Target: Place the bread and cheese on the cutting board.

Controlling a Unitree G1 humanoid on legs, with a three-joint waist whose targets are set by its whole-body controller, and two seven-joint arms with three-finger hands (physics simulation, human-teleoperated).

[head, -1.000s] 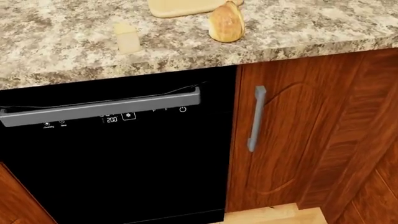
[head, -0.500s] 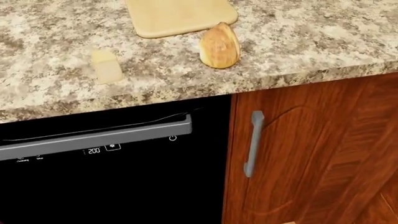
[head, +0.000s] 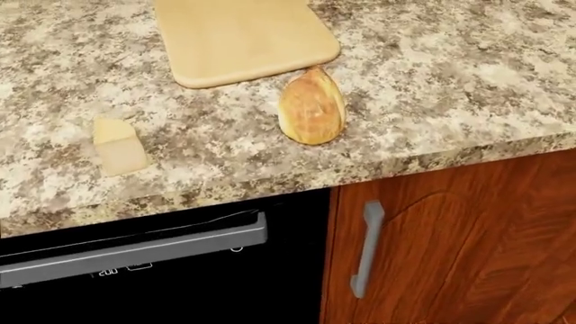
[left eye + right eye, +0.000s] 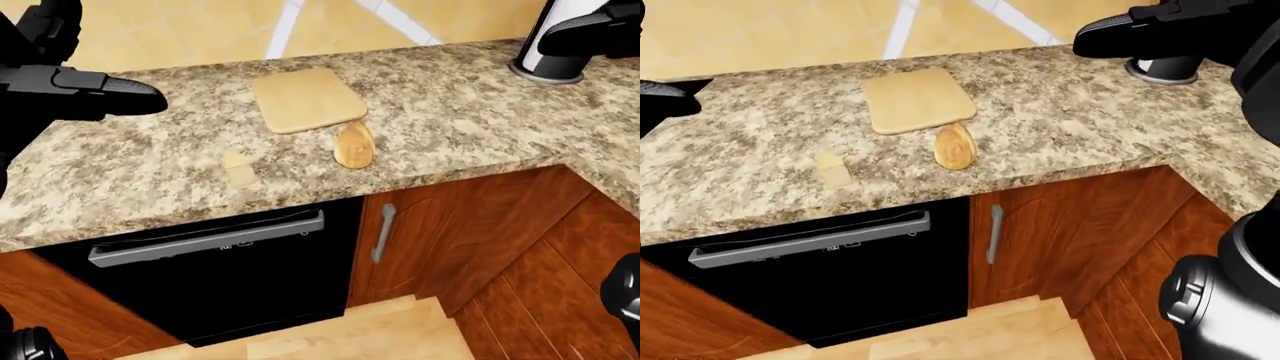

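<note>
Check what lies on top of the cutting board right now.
Nothing lies on the cutting board; its visible top is bare, though the head view crops its upper edge. The bread touches its lower corner on the counter; the cheese lies apart.

The cutting board (image 3: 243, 40) was cut off at the head view's top edge. The dishwasher's (image 3: 135, 283) panel markings were too small to read.

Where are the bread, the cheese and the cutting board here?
bread (image 3: 311, 106), head view, middle of the loaf's crust.
cheese (image 3: 118, 148), head view, middle of the wedge.
cutting board (image 3: 241, 37), head view, bare middle of its top.
</note>
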